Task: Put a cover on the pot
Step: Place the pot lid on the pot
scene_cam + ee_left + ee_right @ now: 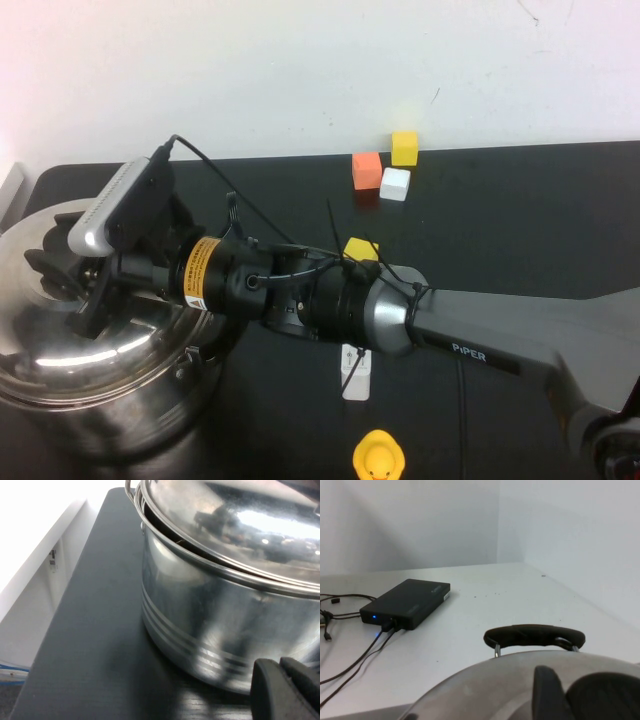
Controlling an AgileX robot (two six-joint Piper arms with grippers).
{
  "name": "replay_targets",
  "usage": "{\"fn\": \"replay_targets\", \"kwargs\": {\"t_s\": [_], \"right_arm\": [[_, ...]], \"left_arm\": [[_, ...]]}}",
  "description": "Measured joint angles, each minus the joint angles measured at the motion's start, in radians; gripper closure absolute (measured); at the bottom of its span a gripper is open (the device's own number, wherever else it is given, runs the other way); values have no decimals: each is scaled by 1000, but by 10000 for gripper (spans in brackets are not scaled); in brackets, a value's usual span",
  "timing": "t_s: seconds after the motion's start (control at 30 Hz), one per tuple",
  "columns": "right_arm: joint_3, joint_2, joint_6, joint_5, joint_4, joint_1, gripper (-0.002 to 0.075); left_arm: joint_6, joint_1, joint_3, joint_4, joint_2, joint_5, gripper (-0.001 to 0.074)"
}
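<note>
The big steel pot (110,400) stands at the table's front left; it also shows in the left wrist view (210,615). The domed steel lid (60,345) lies on its rim, slightly tilted, with a dark gap on one side (165,527). My right gripper (75,290) reaches across over the lid and is shut on its black knob (605,695); one finger (546,692) presses against it. One black pot handle (535,635) shows beyond the lid. My left gripper (280,667) is shut and empty, beside the pot wall; it is out of the high view.
Orange (366,169), yellow (404,148) and white (395,184) blocks sit at the table's back. Another yellow block (360,249) lies behind the right arm. A small white piece (355,372) and a yellow duck (379,457) lie at the front. A black box (407,602) with cables lies off the table.
</note>
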Motion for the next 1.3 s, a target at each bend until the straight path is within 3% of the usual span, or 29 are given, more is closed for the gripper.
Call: {"fn": "replay_targets", "kwargs": {"t_s": [0.53, 0.8, 1.0, 1.13, 1.3], "right_arm": [[0, 0, 23, -6, -3, 0, 384], [-2, 0, 23, -26, -3, 0, 259], [-2, 0, 23, -29, -3, -2, 249], [-2, -29, 23, -26, -34, -8, 314], [24, -155, -26, 38, -91, -37, 535]], "left_arm": [[0, 0, 0, 0, 0, 0, 737], [0, 0, 0, 0, 0, 0, 737], [0, 0, 0, 0, 0, 0, 737], [0, 0, 0, 0, 0, 0, 737], [0, 0, 0, 0, 0, 0, 737]]}}
